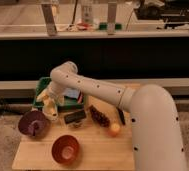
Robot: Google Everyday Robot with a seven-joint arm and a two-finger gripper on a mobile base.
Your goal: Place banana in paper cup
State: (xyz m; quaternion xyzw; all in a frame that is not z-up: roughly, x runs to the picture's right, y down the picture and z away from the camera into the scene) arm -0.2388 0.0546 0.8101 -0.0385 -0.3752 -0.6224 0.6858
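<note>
Single frame, wooden desk point(95, 147). White arm point(103, 92) comes in from the right side, bends over the back-left corner and points down; the gripper point(48, 99) hangs at the front rim of the green tray point(39, 93), which sits in that corner. Banana point(49, 104) shows as a pale yellow shape right at the gripper, over the tray's front rim and just above the paper cup point(53, 116). How wide the gripper stands, and whether it actually has hold of the banana, cannot be told. The cup stands upright just in front of the tray, beside the purple bowl point(23, 120) on that bowl's right; the bowl is against the left edge. Orange-red bowl point(54, 148) near the front edge, left of centre, apart from the cup. Mid-desk, left to right: dark flat block point(75, 117), dark red grape-like cluster point(100, 115), small black item point(121, 116) toward the right edge, with the round orange fruit point(114, 129) just in front of it. A blue-and-white item point(73, 93) lies in the tray, partly under the arm.
</note>
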